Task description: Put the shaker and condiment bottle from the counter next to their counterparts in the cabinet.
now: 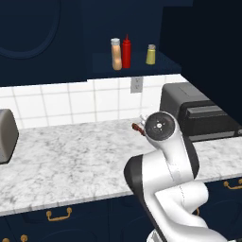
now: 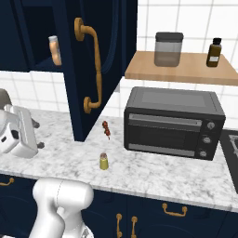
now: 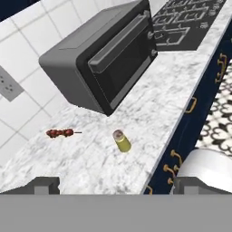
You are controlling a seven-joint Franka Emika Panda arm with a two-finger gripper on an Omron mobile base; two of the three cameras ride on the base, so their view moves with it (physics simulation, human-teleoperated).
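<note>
Wide-open, empty hand hovers over the counter, well to the left of the shaker, its fingertips partly cut off below.

Legible text, labels, brands, numbers, signs: none are showing anywhere.

- Brown bottle, standing on the wooden shelf above the toaster oven: it is carrying a pale label patch, but nothing on it is resolving into letters.
- Toaster oven: its knobs, at the right end of its front, are showing no markings that can be made out.
- Condiment bottle, red squeeze bottle and yellow shaker, standing in the cabinet nook to the left of the toaster oven: all are showing plain surfaces without print.
- Shaker on the table, in front of the toaster oven: no lettering is appearing.
</note>
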